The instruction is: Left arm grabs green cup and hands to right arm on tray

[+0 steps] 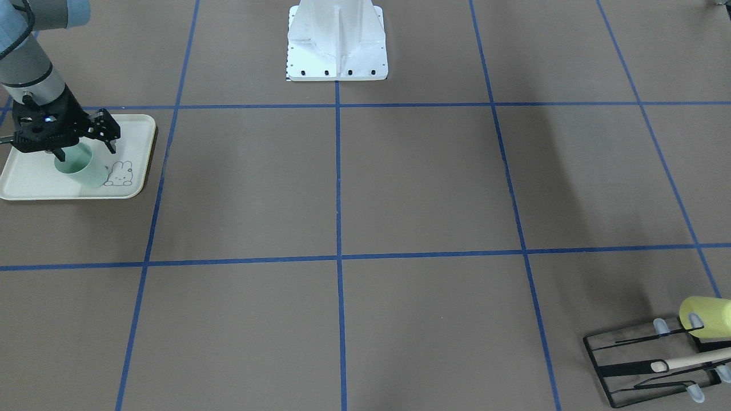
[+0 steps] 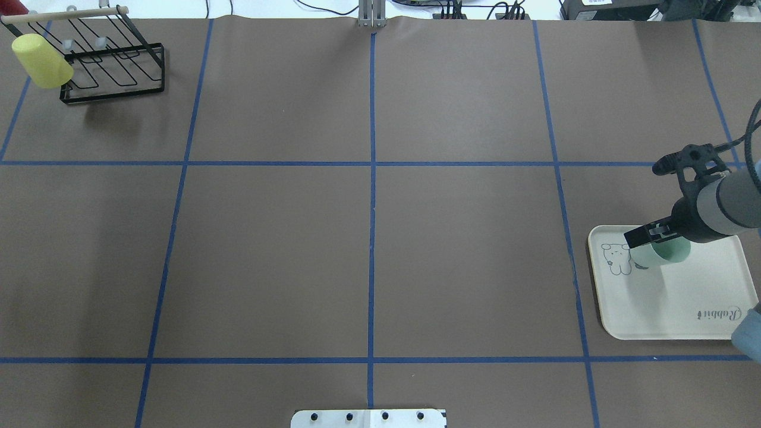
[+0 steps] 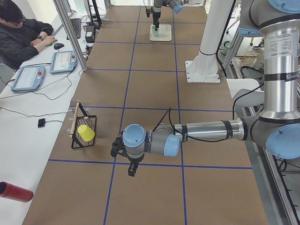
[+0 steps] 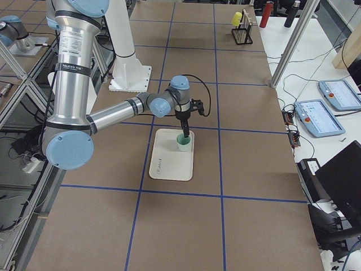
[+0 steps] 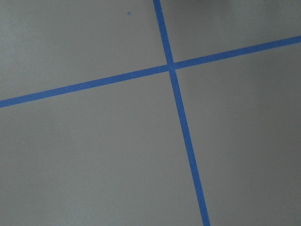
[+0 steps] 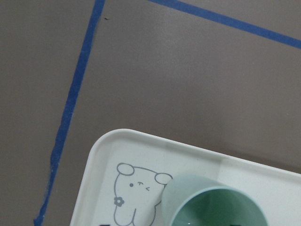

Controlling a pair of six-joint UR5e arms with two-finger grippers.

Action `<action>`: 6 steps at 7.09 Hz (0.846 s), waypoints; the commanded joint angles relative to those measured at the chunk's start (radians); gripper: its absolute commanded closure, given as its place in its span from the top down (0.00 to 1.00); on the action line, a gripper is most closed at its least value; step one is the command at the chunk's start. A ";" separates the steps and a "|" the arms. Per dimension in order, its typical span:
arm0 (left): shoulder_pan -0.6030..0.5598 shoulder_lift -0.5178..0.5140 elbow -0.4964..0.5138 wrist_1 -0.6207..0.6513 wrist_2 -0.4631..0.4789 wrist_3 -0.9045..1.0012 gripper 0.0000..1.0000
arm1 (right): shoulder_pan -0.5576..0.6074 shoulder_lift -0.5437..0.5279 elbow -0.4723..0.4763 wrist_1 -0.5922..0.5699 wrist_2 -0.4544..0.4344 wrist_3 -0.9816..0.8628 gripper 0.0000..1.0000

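Green cup sat upright on the tray by the worktop's right edge, with the right gripper spread wide around its rim. Left gripper? Couldn't tell if it was open or closed, honestly.

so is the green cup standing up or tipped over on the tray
Upright, mouth up. The green cup stands on its base on the tray, and the right wrist view looks down into its open mouth.
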 commanded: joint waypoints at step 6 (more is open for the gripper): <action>-0.028 0.008 -0.043 0.020 -0.052 0.002 1.00 | 0.551 0.179 -0.271 -0.215 0.272 -0.632 0.99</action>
